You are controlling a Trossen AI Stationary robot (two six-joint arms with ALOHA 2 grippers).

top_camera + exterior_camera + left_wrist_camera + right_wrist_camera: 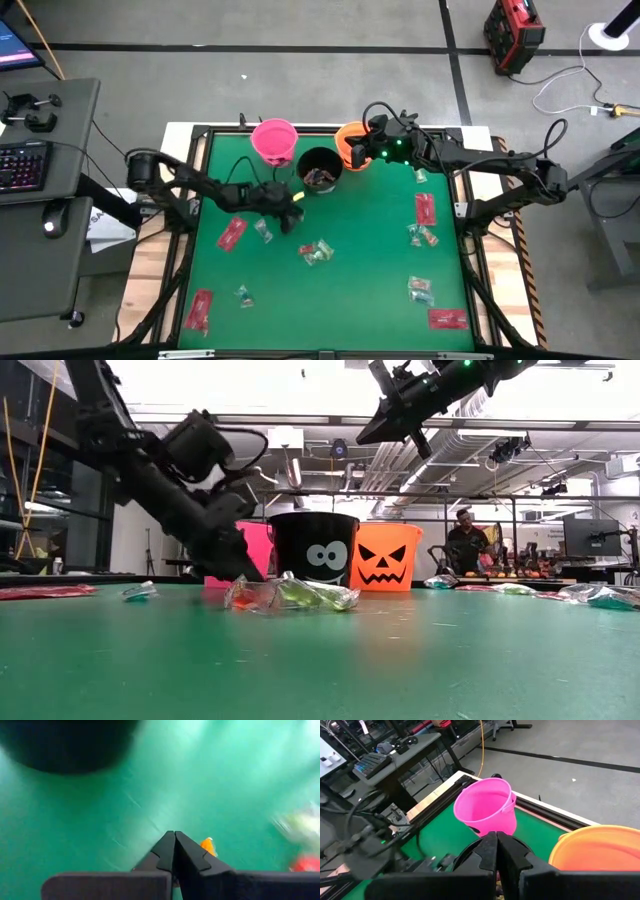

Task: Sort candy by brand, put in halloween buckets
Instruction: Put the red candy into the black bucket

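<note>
I see smooth plastic on the pink bucket (486, 811), crinkly glossy wrappers on the candy (290, 595), and a matt green bench (350, 260).

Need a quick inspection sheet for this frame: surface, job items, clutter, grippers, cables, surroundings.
Surface: green table top, flat, framed in black.
Job items: pink bucket, black bucket and orange bucket at the far edge; some candy shows in the black one. Red packets and small wrapped candies scattered loose on the green.
Clutter: nothing seen.
Grippers: left gripper shut, low over the mat near the black bucket; right gripper shut, raised above the buckets.
Cables: white cable on the floor, off the table.
Surroundings: desk with keyboard; person far behind.
</note>
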